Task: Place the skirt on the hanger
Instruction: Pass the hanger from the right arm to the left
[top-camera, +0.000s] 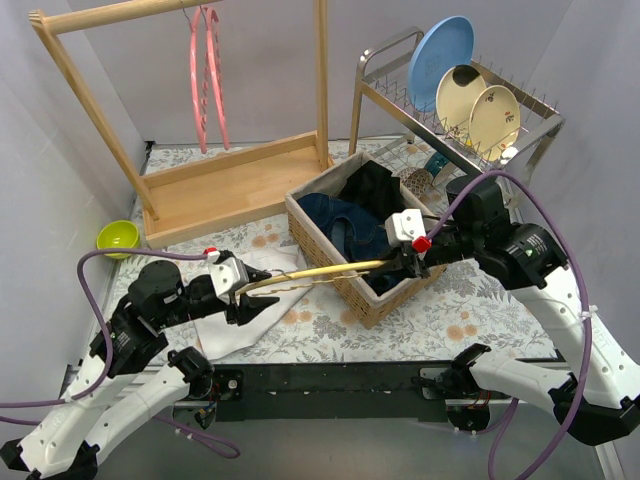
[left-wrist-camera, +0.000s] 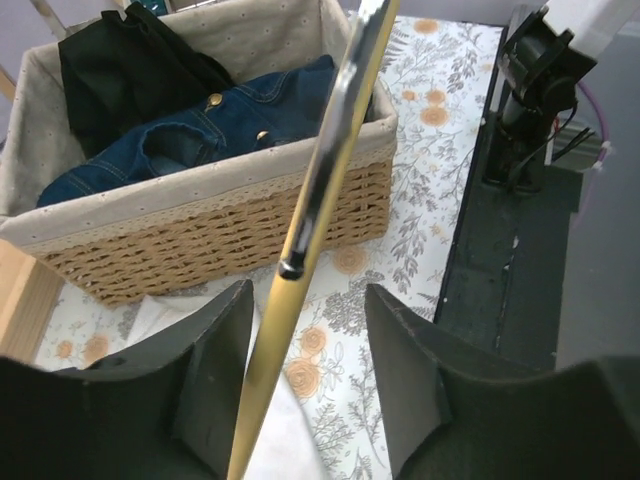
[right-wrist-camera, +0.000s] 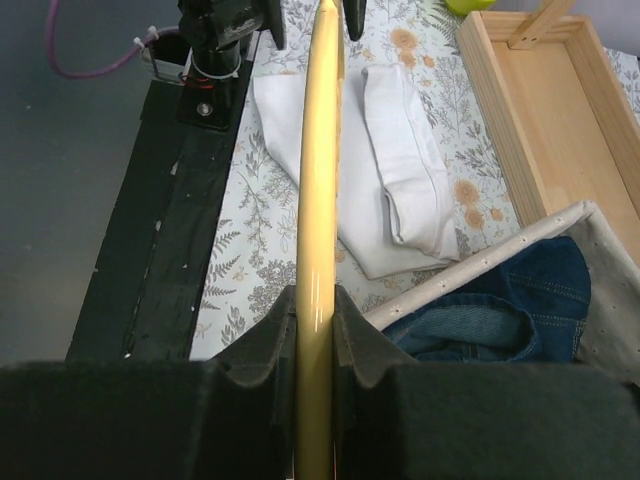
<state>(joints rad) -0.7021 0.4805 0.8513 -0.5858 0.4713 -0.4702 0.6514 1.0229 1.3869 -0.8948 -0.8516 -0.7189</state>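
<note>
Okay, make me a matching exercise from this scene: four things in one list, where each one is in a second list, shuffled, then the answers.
Things
1. yellow hanger
2. white skirt
3. denim garment
4. green bowl

Places
A. inside the wicker basket
B. lying folded on the floral tablecloth
C. just left of the wooden rack
D. clamped in the right hand

Pairs: 1-D, 2-B, 3-A, 4-C
</note>
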